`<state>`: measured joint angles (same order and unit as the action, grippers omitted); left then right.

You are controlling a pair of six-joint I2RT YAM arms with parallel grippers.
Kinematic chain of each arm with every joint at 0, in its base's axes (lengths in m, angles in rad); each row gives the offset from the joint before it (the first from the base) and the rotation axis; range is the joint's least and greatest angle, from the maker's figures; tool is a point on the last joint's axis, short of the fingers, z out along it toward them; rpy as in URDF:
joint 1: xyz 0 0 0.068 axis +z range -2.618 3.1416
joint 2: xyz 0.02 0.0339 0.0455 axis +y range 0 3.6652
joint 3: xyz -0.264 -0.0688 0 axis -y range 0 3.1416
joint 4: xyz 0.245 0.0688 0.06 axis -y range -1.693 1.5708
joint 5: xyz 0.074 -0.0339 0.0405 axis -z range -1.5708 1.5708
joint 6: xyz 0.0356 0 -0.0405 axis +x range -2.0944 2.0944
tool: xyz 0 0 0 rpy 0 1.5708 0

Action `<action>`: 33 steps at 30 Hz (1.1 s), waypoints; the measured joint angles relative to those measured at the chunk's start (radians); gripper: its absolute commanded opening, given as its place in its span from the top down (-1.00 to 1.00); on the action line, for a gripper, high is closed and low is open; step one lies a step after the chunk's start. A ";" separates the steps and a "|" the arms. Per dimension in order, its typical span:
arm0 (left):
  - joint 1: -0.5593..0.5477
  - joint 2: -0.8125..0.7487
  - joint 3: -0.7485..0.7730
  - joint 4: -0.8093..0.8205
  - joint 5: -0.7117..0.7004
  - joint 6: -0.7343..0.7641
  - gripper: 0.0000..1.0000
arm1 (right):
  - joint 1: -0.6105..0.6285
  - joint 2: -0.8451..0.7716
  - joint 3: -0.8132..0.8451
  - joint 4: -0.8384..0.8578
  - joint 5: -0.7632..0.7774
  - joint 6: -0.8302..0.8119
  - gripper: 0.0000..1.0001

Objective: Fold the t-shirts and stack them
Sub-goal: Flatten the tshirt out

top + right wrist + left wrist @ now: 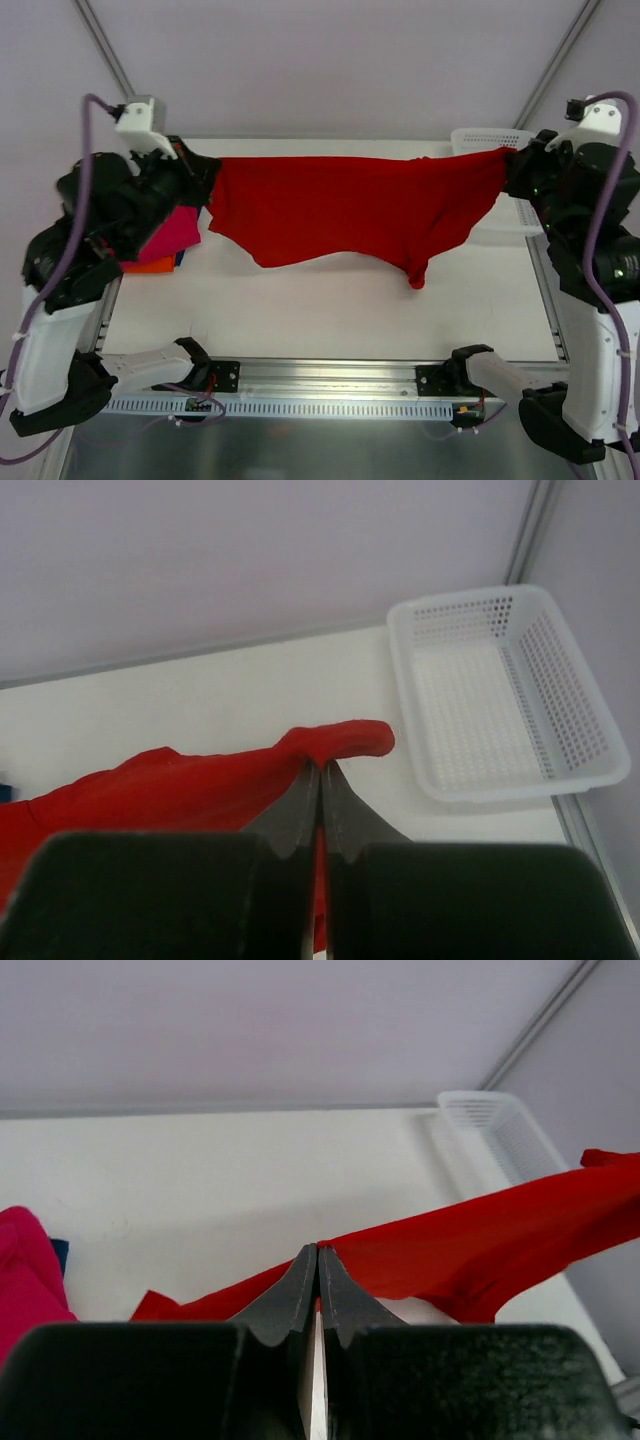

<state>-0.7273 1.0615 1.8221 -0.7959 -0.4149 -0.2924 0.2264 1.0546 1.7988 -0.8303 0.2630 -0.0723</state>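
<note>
A bright red t-shirt [340, 210] hangs stretched in the air between my two grippers, above the white table [330, 300]. My left gripper [205, 175] is shut on its left edge; in the left wrist view [318, 1252] the red cloth [480, 1240] runs off to the right. My right gripper [512, 170] is shut on its right edge; in the right wrist view [321, 770] the cloth [180, 785] bunches over the tips. A folded magenta-pink shirt [178, 232] lies on an orange one [150, 265] at the table's left, with a blue edge [180, 257] showing.
A white mesh basket [495, 140] stands at the table's far right, behind my right gripper; it shows as empty in the right wrist view [500, 690]. A metal rail [330, 385] runs along the near edge.
</note>
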 measured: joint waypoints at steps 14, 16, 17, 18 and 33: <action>-0.027 -0.053 0.312 -0.268 0.243 -0.021 1.00 | 0.000 -0.097 0.586 -0.151 -0.178 -0.022 0.90; -0.027 -0.053 0.337 -0.287 0.268 -0.029 1.00 | 0.000 -0.120 0.593 -0.156 -0.192 -0.021 0.90; -0.027 -0.054 0.346 -0.293 0.279 -0.032 1.00 | 0.000 -0.129 0.591 -0.156 -0.197 -0.019 0.90; -0.027 -0.056 0.353 -0.296 0.284 -0.033 1.00 | 0.000 -0.134 0.587 -0.159 -0.201 -0.018 0.91; 0.019 0.112 -0.129 -0.109 0.091 -0.029 1.00 | -0.002 -0.118 -0.144 0.065 -0.068 -0.049 0.98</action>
<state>-0.7086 1.1732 1.6936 -0.9051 -0.3241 -0.3214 0.2245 0.9363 1.6547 -0.7654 0.1951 -0.1211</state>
